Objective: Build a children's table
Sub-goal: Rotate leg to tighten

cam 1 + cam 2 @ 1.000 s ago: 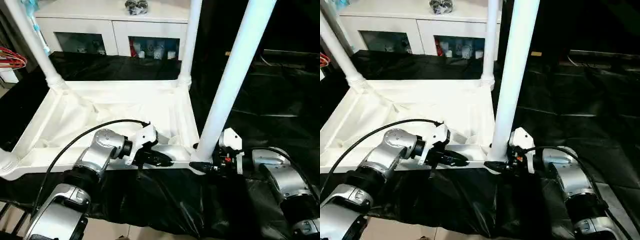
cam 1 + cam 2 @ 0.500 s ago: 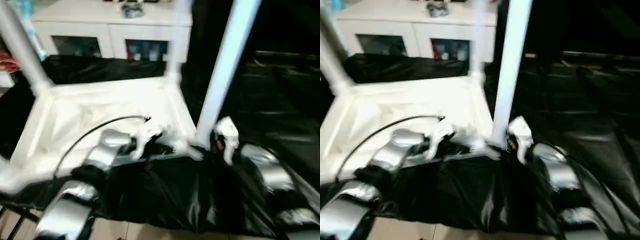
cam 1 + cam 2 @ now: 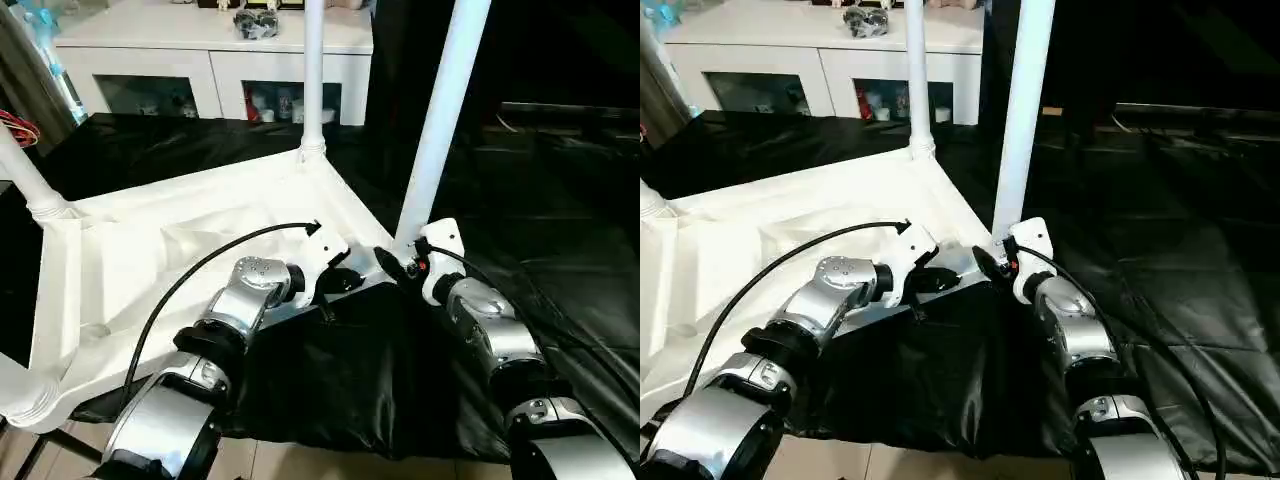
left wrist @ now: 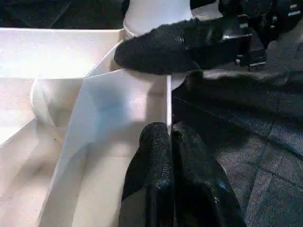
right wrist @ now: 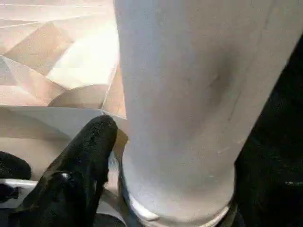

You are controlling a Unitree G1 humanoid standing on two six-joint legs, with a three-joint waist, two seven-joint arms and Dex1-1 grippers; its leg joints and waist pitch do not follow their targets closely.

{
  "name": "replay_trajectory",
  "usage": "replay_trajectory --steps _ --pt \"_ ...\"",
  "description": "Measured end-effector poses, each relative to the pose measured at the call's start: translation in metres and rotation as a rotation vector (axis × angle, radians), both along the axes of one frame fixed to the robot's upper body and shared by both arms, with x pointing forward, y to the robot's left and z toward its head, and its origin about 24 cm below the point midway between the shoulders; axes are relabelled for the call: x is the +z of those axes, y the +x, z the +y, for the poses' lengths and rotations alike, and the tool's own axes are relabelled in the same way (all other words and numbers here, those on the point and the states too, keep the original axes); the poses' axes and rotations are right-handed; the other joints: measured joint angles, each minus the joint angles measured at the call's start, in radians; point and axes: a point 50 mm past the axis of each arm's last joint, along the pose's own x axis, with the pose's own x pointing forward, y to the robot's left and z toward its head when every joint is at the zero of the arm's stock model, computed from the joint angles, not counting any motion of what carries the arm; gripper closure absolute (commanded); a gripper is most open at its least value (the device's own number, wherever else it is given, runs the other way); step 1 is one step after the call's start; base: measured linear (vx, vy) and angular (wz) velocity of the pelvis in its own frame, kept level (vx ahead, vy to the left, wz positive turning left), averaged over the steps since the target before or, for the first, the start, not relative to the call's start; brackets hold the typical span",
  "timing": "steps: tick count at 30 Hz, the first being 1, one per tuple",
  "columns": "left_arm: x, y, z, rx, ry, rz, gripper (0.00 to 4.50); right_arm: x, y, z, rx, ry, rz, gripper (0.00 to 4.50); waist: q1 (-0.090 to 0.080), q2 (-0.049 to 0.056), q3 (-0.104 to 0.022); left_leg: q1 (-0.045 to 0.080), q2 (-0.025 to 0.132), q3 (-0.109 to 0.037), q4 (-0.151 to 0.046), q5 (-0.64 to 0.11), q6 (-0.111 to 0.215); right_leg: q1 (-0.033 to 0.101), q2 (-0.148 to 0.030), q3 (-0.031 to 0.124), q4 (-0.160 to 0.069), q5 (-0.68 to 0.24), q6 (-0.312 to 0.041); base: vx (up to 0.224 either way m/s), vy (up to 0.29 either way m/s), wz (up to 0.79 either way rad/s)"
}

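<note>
The white children's table (image 3: 150,250) lies upside down on a black sheet, turned at an angle to me. Legs stand upright in its corner sockets: one at the far corner (image 3: 312,80), one at the near right corner (image 3: 440,120), one at the left (image 3: 25,185). My left gripper (image 3: 345,283) is shut on the thin rim of the table top (image 4: 166,104) close to the near right corner. My right gripper (image 3: 405,262) is at the foot of the near right leg (image 5: 180,94), where it enters the socket.
A white cabinet (image 3: 215,60) with glass-fronted compartments stands at the back. The black sheet (image 3: 560,200) spreads to the right and bunches in front of the table. Red wires (image 3: 15,128) hang at the left edge. Bare floor (image 3: 300,465) shows at the front.
The view has shifted. The table has also swung round on the sheet and now sits at an angle to the cabinet. Both grippers have stayed at the near right corner.
</note>
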Motion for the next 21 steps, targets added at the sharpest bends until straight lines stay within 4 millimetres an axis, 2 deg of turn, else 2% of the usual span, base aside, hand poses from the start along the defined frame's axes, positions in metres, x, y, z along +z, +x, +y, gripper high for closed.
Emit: replay_trajectory --steps 6,9,14,20,21 --pt "0.002 -0.004 0.004 -0.062 -0.015 -0.006 4.50 0.002 -0.004 -0.007 0.086 0.002 -0.036 0.56 0.002 0.003 0.000 0.000 0.000 0.000 -0.004 0.000 0.000 -0.002 0.000 0.000 0.001 0.005 -0.006 0.000 0.000 0.00" --pt "0.003 -0.009 0.007 -0.122 -0.042 0.008 4.50 0.006 -0.009 -0.014 0.197 -0.013 -0.043 0.56 0.008 0.005 -0.001 -0.002 0.001 0.000 -0.006 0.000 0.000 -0.002 0.001 -0.001 0.002 0.004 -0.003 0.054 -0.008 0.01" --pt "0.007 -0.015 0.020 -0.237 -0.041 0.024 4.50 0.009 -0.027 -0.024 0.413 -0.021 -0.029 0.56 0.030 0.008 -0.001 -0.006 0.003 0.002 -0.007 0.003 0.006 -0.007 0.001 -0.002 0.002 0.000 -0.004 0.024 0.000 0.00" --pt "0.006 -0.021 0.034 -0.336 -0.024 0.063 4.50 0.014 -0.044 -0.033 0.640 -0.063 0.026 0.56 0.035 0.008 0.000 -0.005 0.003 0.002 -0.004 -0.001 0.001 -0.005 0.001 -0.002 0.002 0.000 -0.005 0.000 0.000 0.00" --pt "0.006 -0.022 0.035 -0.353 -0.019 0.068 4.50 0.015 -0.046 -0.034 0.673 -0.068 0.039 0.72 0.036 0.007 0.000 -0.004 0.003 0.002 -0.004 -0.001 0.001 -0.004 0.001 -0.001 0.002 0.000 -0.005 0.000 0.000 0.00"
